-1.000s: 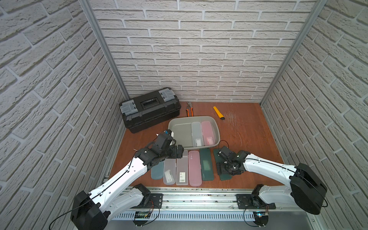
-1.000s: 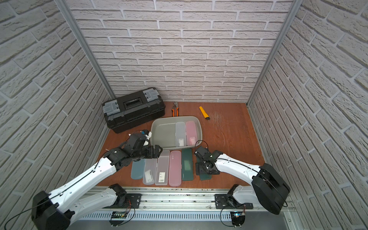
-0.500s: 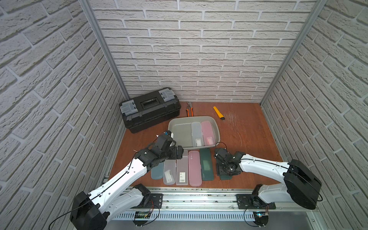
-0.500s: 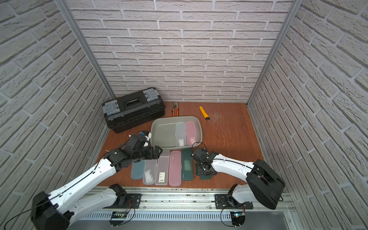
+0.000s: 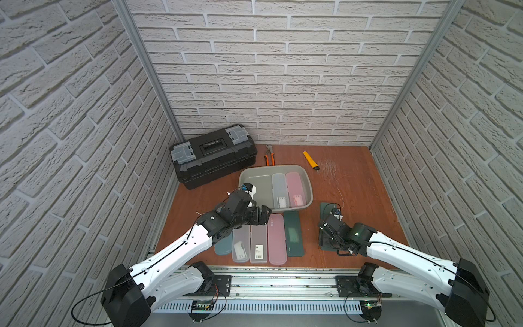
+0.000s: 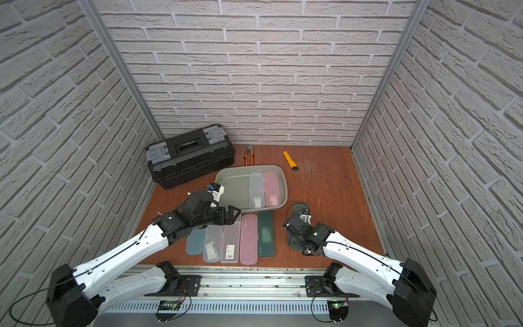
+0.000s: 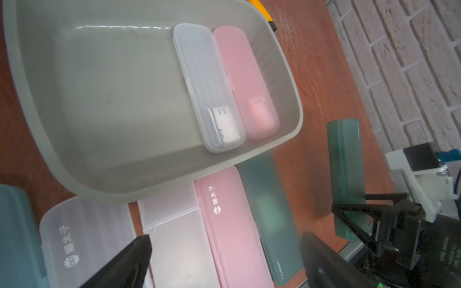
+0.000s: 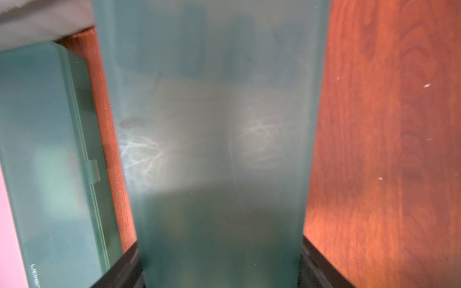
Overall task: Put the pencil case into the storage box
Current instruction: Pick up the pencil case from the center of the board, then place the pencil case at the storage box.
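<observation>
- Right of the row (image 5: 259, 240), near the box (image 5: 283, 166), the right end effector (image 8: 219, 269) is clamped across the green case (image 8: 214, 124) at its near end, where the narrow width suits the jaws.
- Left end effector (image 5: 264, 215) hovers apart over the row, likely staged for another.
- Two boxed cases (image 5: 287, 189) hug one wall, leaving room.

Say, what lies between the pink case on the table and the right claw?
A dark green pencil case, lying flat; both top views show it.

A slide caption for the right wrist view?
Right gripper shut on a green pencil case; second green case lies alongside.
</observation>
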